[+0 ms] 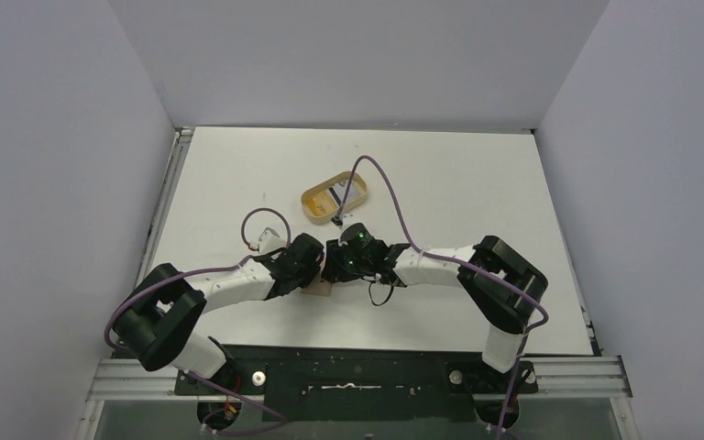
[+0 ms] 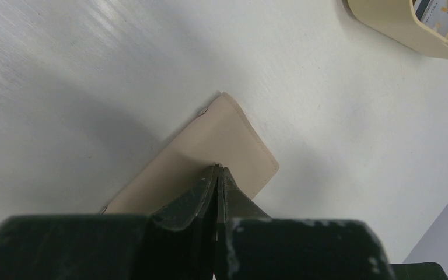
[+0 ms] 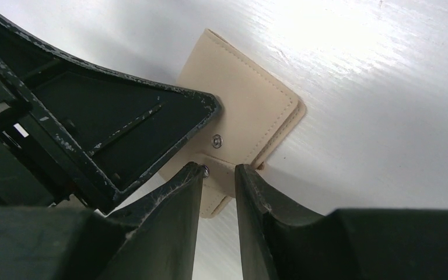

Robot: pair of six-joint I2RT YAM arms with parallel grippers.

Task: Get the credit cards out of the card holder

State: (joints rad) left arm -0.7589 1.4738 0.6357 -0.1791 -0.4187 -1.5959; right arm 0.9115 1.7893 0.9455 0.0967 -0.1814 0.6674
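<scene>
The tan card holder (image 2: 227,140) lies folded flat on the white table, mostly hidden under both grippers in the top view (image 1: 316,290). My left gripper (image 2: 218,169) is shut, its tips pressing on the holder's upper face. My right gripper (image 3: 220,169) stands narrowly open over the snap tab (image 3: 219,181), which shows between its fingers; the left finger touches the metal stud. In the right wrist view the left gripper's finger (image 3: 122,116) rests on the card holder (image 3: 245,111). Credit cards lie in the oval tray. No cards show at the holder.
The oval tan wooden tray (image 1: 316,203) sits just behind the two grippers, and its wall (image 2: 385,23) shows at the top right of the left wrist view. Purple cables loop over both arms. White walls enclose the table on three sides.
</scene>
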